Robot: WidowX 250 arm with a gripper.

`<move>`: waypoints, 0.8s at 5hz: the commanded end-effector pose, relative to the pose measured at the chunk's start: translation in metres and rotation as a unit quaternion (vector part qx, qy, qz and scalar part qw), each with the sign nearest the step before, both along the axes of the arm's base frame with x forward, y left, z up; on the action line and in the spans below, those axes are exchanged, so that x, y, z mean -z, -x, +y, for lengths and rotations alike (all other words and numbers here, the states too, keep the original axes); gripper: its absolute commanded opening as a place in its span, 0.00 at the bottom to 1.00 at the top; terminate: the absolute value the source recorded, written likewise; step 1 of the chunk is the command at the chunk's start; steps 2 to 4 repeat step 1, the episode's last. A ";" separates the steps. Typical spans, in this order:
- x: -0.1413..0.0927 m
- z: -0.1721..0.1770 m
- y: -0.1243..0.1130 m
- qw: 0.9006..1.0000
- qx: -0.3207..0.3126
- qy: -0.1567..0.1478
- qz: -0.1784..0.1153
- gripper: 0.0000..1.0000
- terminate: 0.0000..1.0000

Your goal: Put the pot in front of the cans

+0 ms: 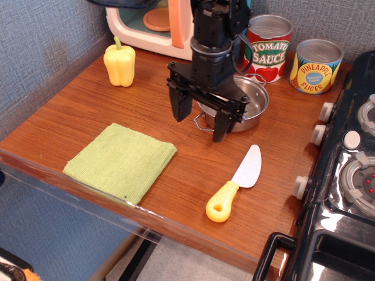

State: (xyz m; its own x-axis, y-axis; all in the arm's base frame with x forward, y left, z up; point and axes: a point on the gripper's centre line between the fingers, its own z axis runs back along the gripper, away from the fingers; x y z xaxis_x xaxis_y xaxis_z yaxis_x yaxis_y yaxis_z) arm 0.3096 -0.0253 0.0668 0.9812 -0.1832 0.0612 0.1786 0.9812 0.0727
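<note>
Steel, shiny and round, the shallow pot [249,102] sits on the wooden counter [82,111] just in front of the red tomato sauce can [268,48], its rim close to the tin's base; a thin wire loop handle sticks out at its near left edge. To the right stands the yellow-and-blue pineapple slices can [317,65], a short cylinder with a silver top like its neighbour. The black gripper [198,114] hangs over the pot's left side, its two dark fingers spread wide apart with nothing between them, partly hiding the pot.

Near the pot lies a toy knife [235,182] with a pale blade and a chunky yellow handle. A square green cloth [120,161], softly textured, rests flat at the near left. A glossy yellow bell pepper [119,63] stands upright at the far left, beside a pastel toy microwave [153,23]. The counter is smooth reddish-brown wood; grey textured fabric covers the walls, and a black toy stove [345,175] with pale knobs borders the right edge.
</note>
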 end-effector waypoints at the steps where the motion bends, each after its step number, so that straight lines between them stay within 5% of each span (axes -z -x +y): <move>1: -0.019 0.003 0.002 1.000 -0.001 0.002 -0.029 1.00 1.00; 4: -0.019 0.003 0.002 1.000 -0.001 0.002 -0.029 1.00 1.00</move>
